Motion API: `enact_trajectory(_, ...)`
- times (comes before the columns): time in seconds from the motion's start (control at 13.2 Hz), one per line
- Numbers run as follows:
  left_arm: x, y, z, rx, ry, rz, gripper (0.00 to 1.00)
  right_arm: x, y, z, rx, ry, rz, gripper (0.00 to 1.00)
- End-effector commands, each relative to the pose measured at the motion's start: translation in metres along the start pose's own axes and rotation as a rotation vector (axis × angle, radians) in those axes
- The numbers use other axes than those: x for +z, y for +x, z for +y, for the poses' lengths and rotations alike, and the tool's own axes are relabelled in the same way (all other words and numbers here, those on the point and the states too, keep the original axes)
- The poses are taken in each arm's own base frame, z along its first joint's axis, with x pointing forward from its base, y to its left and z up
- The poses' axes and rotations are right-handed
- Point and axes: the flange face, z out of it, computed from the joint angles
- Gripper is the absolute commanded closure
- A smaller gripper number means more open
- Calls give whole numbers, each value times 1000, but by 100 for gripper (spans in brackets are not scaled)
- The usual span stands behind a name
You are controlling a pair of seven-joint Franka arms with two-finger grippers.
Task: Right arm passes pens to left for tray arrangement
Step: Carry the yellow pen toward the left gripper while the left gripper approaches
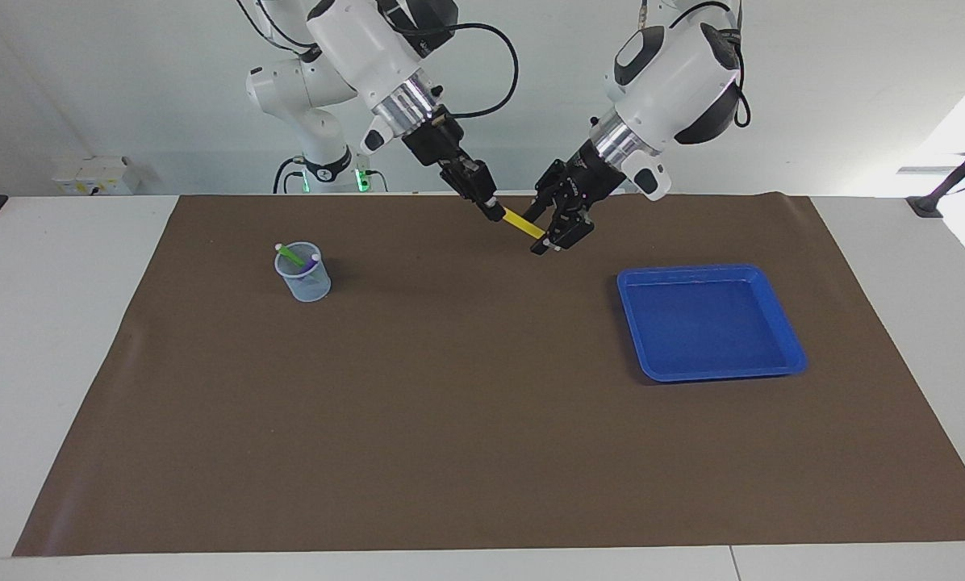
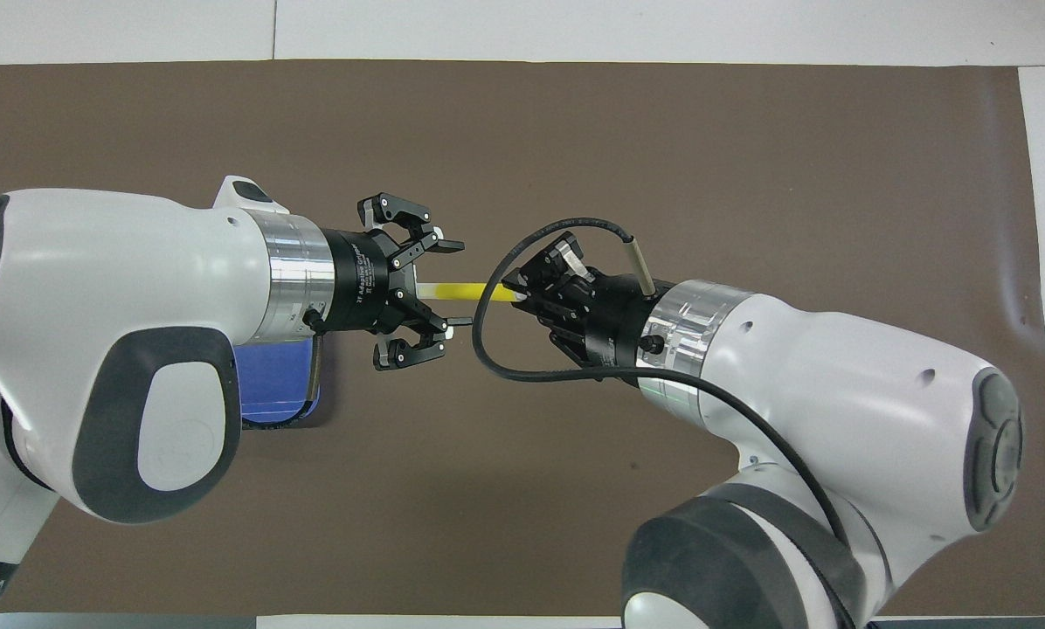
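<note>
One high camera faces the robots across the table (image 1: 47, 363); another looks steeply down from above them, closer; both share the brown mat (image 2: 662, 131).

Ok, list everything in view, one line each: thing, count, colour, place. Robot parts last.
slim yellow marker pen: one, yellow, in the air over the mat between the two grippers.
slim green marker pen: one, green, standing in the cup.
slim purple marker pen: one, purple, in the cup beside the green one.
small translucent plastic cup: one, pale blue, toward the right arm's end.
shallow square plastic tray: one, bright blue, toward the left arm's end, nothing in it.
brown table mat: one, covering the white table.
right gripper: shut on the yellow pen.
left gripper: around the pen's free end, not yet shut.
</note>
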Motion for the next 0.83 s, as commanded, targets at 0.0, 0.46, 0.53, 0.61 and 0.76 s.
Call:
enact_trajectory(0.0,-3,4,-7,5,2,-7,41,-6,1,5,26,17,0,100)
enact_trajectory(0.46,-6,4,-5,5,-3,-10,100,-6,1,5,26,17,0,100)
enact_trajectory(0.53,-6,4,-4,4,-4,-10,100,-6,2,5,26,17,1,100)
enact_trajectory(0.61,-7,4,-4,7,-9,-11,100,-6,2,5,26,17,1,100)
enact_trajectory(0.76,-9,4,-1,4,-20,-14,100,-6,3,5,28,16,1,100)
